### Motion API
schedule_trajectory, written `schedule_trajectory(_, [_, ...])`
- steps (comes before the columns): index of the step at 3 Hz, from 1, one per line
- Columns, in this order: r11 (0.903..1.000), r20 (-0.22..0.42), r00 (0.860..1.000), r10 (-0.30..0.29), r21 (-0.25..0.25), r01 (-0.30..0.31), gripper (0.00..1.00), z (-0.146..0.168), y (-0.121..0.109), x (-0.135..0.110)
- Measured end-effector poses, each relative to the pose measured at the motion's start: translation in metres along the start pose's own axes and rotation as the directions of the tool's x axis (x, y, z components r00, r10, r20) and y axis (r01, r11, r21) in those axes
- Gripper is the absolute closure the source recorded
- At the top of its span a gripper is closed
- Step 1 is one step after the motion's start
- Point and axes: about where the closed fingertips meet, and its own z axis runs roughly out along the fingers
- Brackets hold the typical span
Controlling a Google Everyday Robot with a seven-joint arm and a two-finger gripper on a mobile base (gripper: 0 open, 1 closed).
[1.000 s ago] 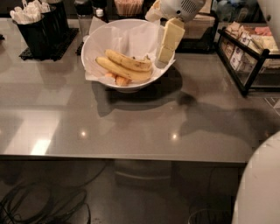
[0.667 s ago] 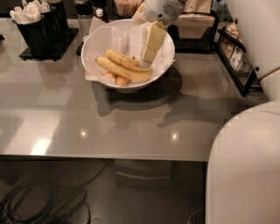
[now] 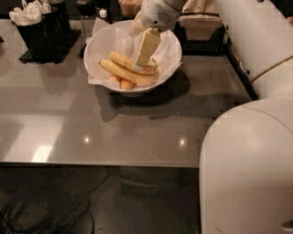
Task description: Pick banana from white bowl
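Note:
The white bowl (image 3: pixel 98 41) stands at the back middle of the grey table, lined with crumpled white paper. Two yellow bananas lie in it side by side. The shorter, thicker banana (image 3: pixel 122 61) lies behind, with its right end under the gripper. The longer, slimmer banana (image 3: pixel 120 72) lies in front. Small orange pieces (image 3: pixel 126 85) show below them. My gripper (image 3: pixel 143 57) reaches down into the bowl from above, tilted, with its tip at or just over the shorter banana's right half.
A black caddy (image 3: pixel 41 27) with white plastic cutlery stands at the back left. A bottle (image 3: pixel 87 10) stands behind the bowl. A dark rack (image 3: pixel 201 29) is at the back right. My white body (image 3: pixel 249 169) fills the right side. The table's front edge (image 3: pixel 100 163) runs across.
The gripper has moved left and down from the bowl's right rim into the bowl, over the bananas. My white body has swung into the right of the view.

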Motion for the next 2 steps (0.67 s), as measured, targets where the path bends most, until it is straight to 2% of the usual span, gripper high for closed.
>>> schedule_trajectory(1, [0.9988, 0.010, 0.999, 0.037, 0.033, -0.037, 0.32, -0.002, 0.000, 0.009])
schedule_trajectory(2, [0.9965, 0.046, 0.996, 0.074, 0.035, -0.076, 0.31, 0.012, -0.005, 0.024])
